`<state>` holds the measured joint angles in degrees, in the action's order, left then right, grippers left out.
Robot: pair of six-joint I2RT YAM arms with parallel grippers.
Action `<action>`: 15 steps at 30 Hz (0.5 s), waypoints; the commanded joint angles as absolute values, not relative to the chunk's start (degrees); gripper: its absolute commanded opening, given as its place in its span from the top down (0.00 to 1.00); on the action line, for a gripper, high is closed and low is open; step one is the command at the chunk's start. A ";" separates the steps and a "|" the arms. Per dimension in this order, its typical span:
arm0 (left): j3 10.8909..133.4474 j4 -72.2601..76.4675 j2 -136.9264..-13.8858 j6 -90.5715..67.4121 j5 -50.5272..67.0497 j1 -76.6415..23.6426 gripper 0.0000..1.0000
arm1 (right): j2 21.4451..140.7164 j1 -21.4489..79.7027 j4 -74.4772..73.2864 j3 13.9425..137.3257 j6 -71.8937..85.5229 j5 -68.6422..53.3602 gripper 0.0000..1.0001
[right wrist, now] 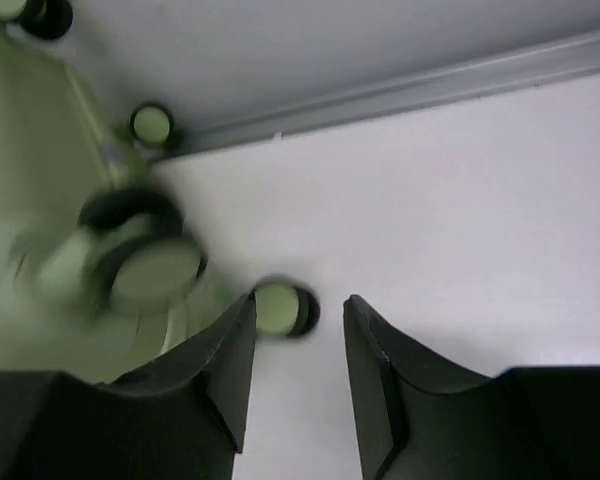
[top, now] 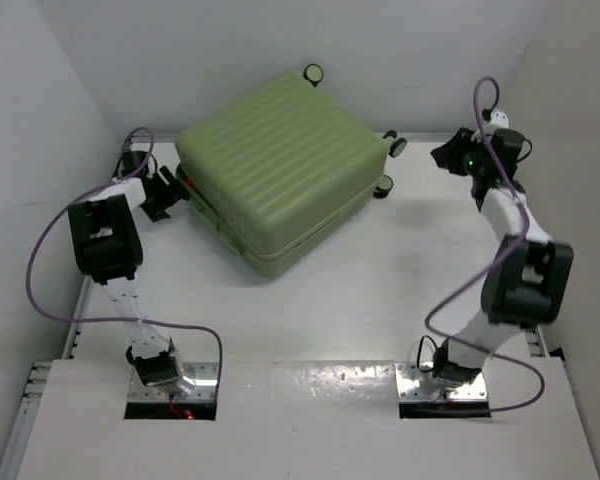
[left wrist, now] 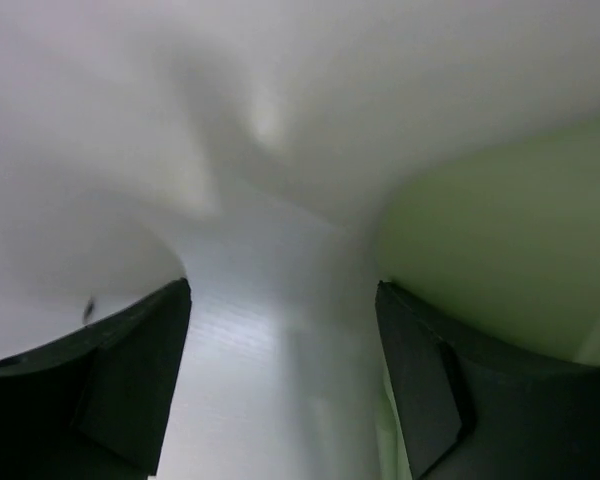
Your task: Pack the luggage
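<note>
The luggage (top: pixel 280 170) is lying flat and not fully shut on the white table (top: pixel 360 280), sitting toward the far side and a little left of centre, turned at an angle so that one corner is pointing toward the arms. Its ribbed green shell is facing up, and its wheels (top: pixel 395 148) are sticking out along the far-right end. The left gripper (top: pixel 168 190) is sitting just beside the suitcase's left corner, low and close to the seam between the two shells; whether it is touching cannot be told from above. In the left wrist view its fingers (left wrist: pixel 130 380) are standing wide apart with nothing between them, and the blurred green shell (left wrist: pixel 510 240) is filling the right side, pressing up just beyond the right-hand finger. The right gripper (top: pixel 448 155) is hanging off the wheel end of the case, near it but clearly apart. In the right wrist view this gripper (right wrist: pixel 300 300) is pointing nearly level across the table with its fingers (right wrist: pixel 220 370) parted by a moderate gap and gripping nothing; one small wheel (right wrist: pixel 280 308) is showing just past the tip of the left-hand finger, while a larger blurred wheel (right wrist: pixel 145 265) and the green body (right wrist: pixel 30 200) are lying farther left. A grey rail (right wrist: pixel 430 85) is running along the table's far edge.
</note>
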<state>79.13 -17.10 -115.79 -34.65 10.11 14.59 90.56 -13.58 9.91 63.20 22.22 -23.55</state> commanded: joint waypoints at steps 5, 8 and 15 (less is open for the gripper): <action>96.13 -7.73 -128.39 -30.67 23.28 9.40 0.20 | 120.74 -13.10 17.92 90.67 38.56 -32.78 0.60; 95.54 -7.04 -127.89 -29.54 23.99 8.35 0.18 | 129.80 -9.94 20.30 96.40 40.69 -33.66 0.58; 81.68 -3.87 -119.28 -31.20 23.47 7.56 0.15 | 141.23 -2.82 25.83 99.85 46.05 -34.88 0.57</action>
<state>86.91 -13.41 -122.10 -26.13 10.04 15.11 140.73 -5.89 18.76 96.86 42.09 -31.75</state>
